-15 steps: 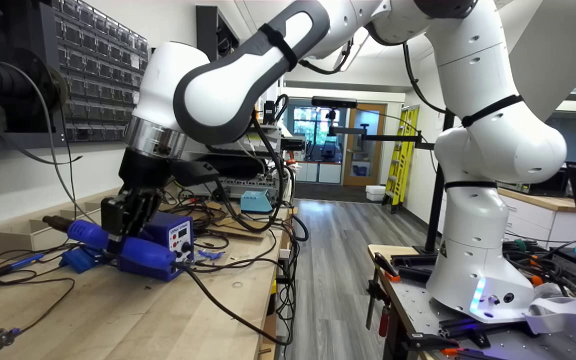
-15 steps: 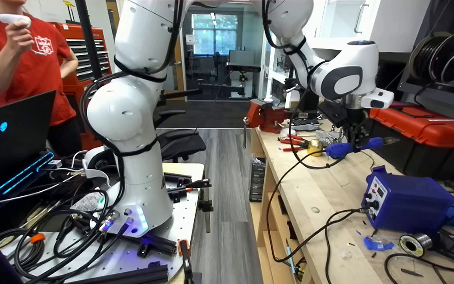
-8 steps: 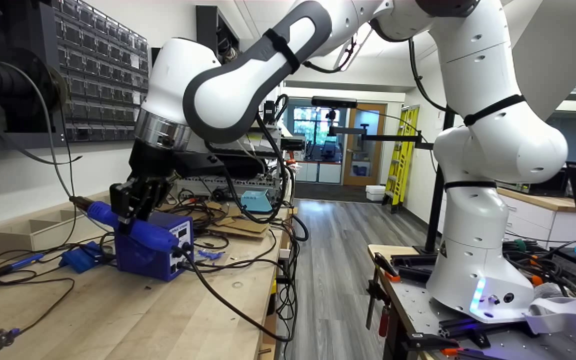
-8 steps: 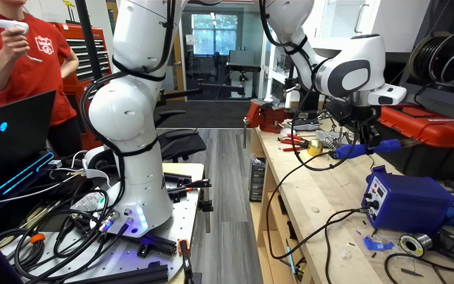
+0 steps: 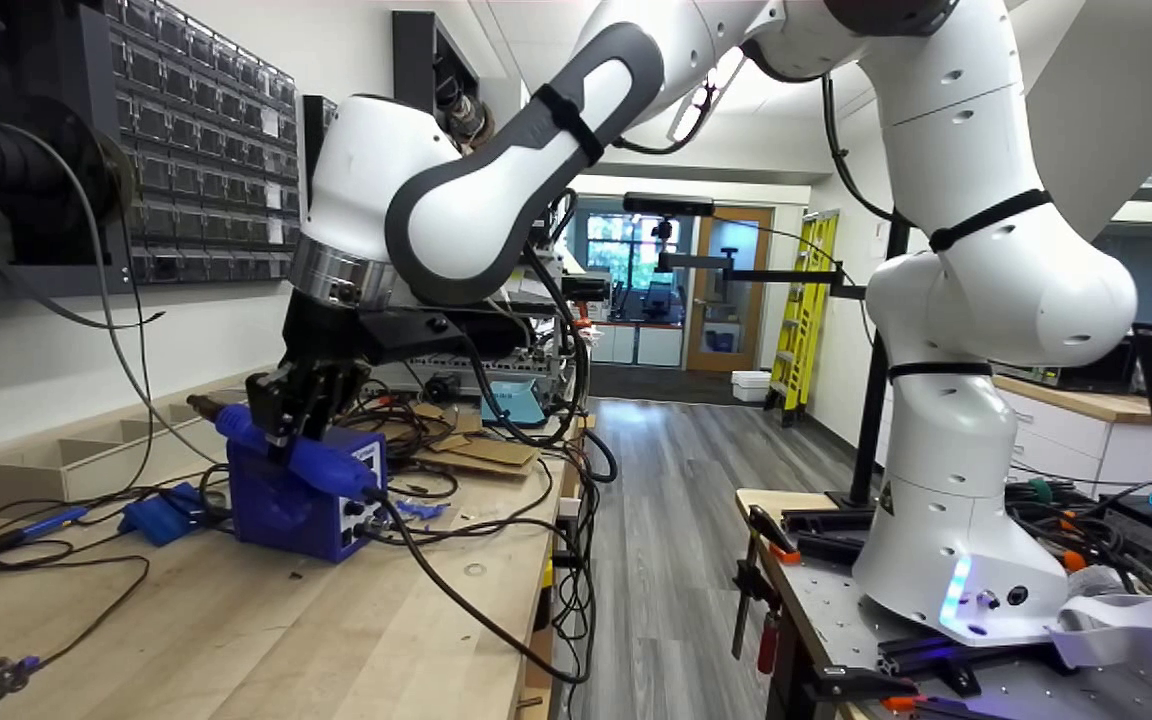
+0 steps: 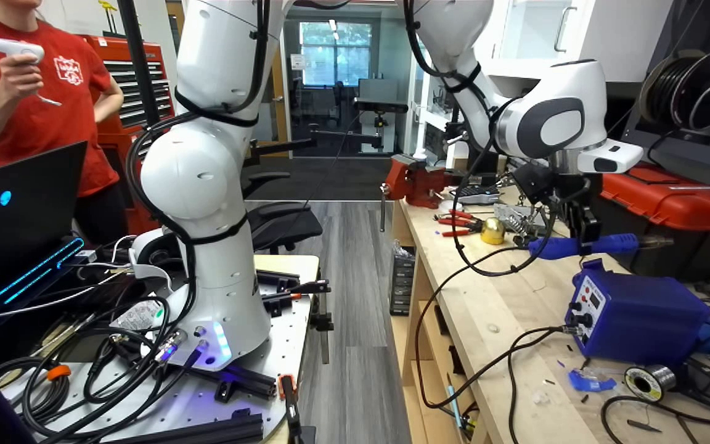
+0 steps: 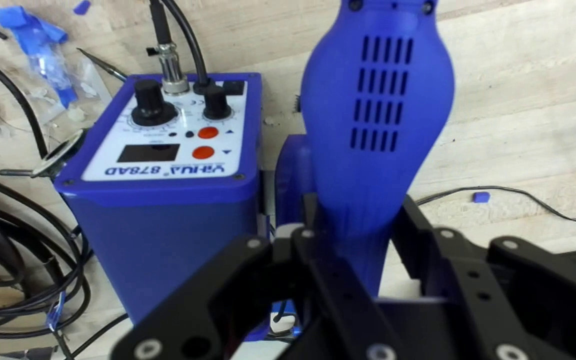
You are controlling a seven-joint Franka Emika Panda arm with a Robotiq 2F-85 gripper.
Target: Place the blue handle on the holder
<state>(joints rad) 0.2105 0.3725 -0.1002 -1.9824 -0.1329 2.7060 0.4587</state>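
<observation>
My gripper (image 5: 281,448) is shut around the middle of the blue handle (image 5: 326,466), which has a metal nozzle and a black cord. The handle lies roughly level in one exterior view but slopes down toward its cord end in the other, held above the table; the gripper also shows in an exterior view (image 6: 584,242). The holder, a dark-blue box unit (image 6: 644,314) with knobs and a display, stands on the table. In the wrist view the handle (image 7: 378,100) is right of the box (image 7: 163,230), over a blue bracket (image 7: 290,175) at its side. Whether handle and bracket touch, I cannot tell.
A slim blue pen-like tool (image 5: 51,522) and a blue piece (image 5: 161,515) lie among cables by the box. A solder spool (image 6: 648,381) sits at its front. A black toolbox with a red lid (image 6: 675,197) stands behind the gripper. The handle's cord hangs off the table edge.
My gripper, still holding the blue handle, has moved right in both exterior views. It rose at first, then came down slightly over the last half second. The box has not moved.
</observation>
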